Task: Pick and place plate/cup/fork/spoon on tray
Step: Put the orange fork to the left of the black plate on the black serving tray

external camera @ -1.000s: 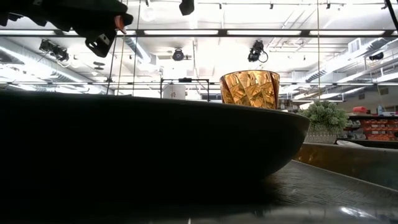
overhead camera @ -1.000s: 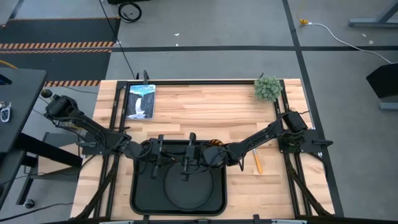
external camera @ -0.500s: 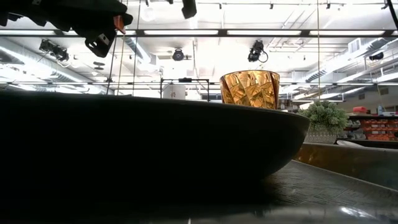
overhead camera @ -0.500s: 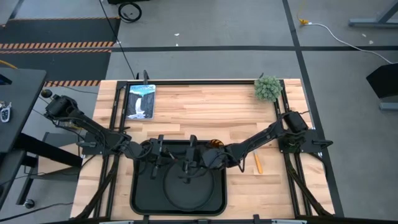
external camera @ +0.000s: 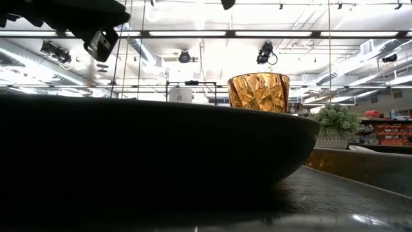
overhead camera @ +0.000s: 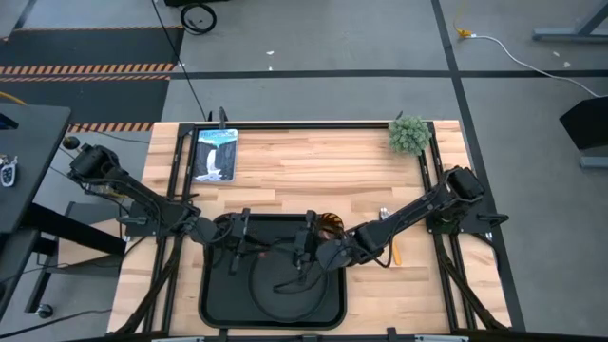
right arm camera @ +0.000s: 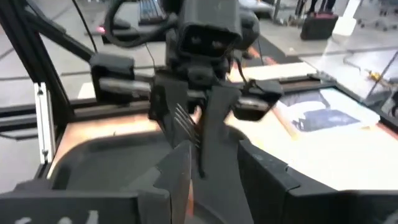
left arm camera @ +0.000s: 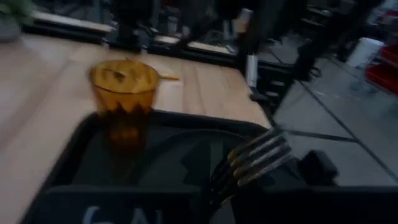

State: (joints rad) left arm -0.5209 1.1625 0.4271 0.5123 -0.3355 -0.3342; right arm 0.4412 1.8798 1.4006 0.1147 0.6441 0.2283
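Pale wooden planks formed the table (overhead camera: 313, 166) on which a large rectangular black tray (overhead camera: 214, 294) with rounded corners and a raised rim lay at the near edge. On it sat a round matte black plate (overhead camera: 268, 300), and a small translucent amber-orange tumbler (overhead camera: 328, 225) stood upright by the tray's far right corner; the left wrist view placed its base just inside the rim. In the low view the tumbler rose beyond the plate's dark rim.

Over the tray's left part, beside the plate, the left gripper (overhead camera: 237, 255) was clenched on a small fork (left arm camera: 255, 158) with silver tines, which jutted out over the tray's floor. The right gripper (overhead camera: 306, 258) hung over the plate's far side, close to the left one and facing it, its fingers (right arm camera: 177, 177) spread apart and empty.

A small spoon with a yellow-orange handle (overhead camera: 392, 250) lay on the bare wood just right of the tray, beside the right arm. A small green potted plant (overhead camera: 409, 134) stood at the table's far right corner and a flat blue-and-white picture (overhead camera: 214, 154) lay at the far left.
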